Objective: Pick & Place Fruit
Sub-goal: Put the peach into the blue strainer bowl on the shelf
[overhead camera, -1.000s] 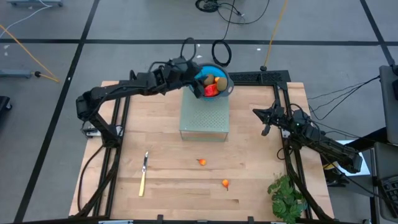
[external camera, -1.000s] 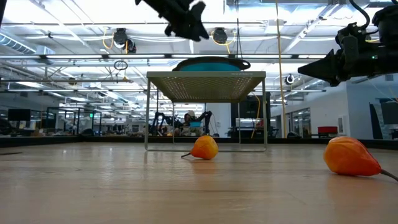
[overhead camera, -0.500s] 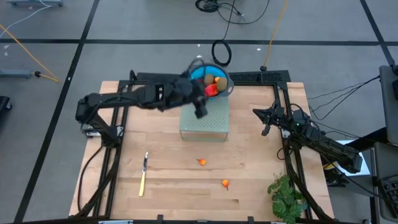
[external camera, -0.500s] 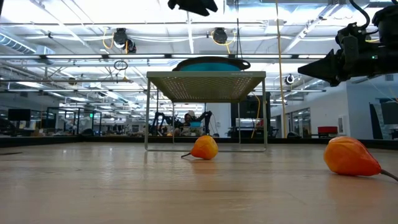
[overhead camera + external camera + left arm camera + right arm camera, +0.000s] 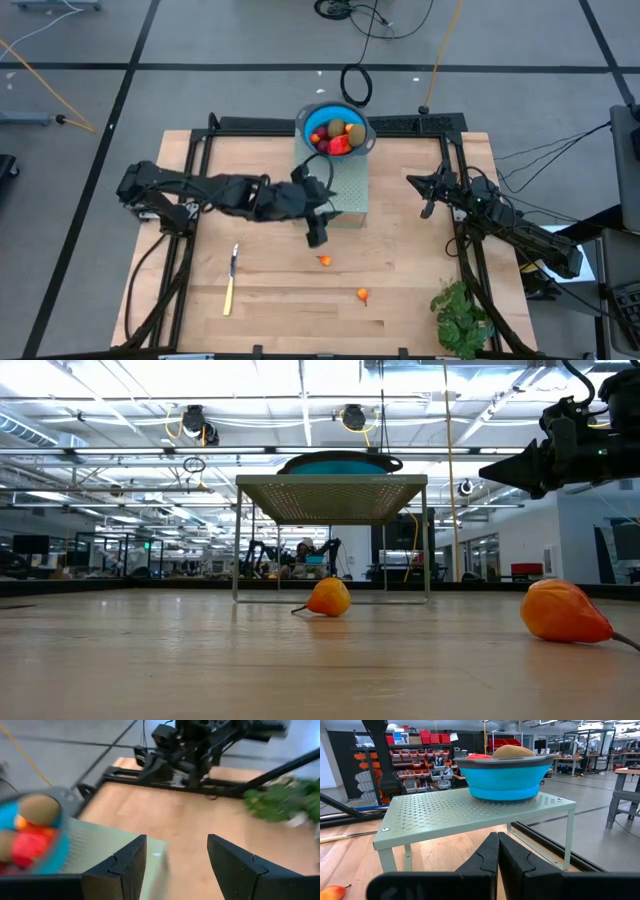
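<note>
A blue bowl (image 5: 338, 132) holding red, brown and orange fruit stands on the far end of a green perforated shelf (image 5: 335, 190). Two small orange fruit (image 5: 325, 261) (image 5: 362, 295) lie on the wooden table nearer the front; the low view shows them too (image 5: 329, 598) (image 5: 563, 611). My left gripper (image 5: 316, 232) hangs open in the air over the shelf's near left corner, a little beyond the closer orange fruit, with nothing between its fingers (image 5: 127, 865). My right gripper (image 5: 428, 195) waits shut at the table's right side, pointing toward the shelf (image 5: 470, 810).
A yellow-handled knife (image 5: 231, 280) lies near the front left. A leafy green plant (image 5: 462, 315) stands at the front right corner. Black frame rails run along the table's left, right and far edges. Bare wood lies around the two orange fruit.
My left gripper has swung from above the blue bowl toward the table's near edge, passing over the shelf to its near left corner, and has left the top of the low view. It has stayed open and carries nothing.
</note>
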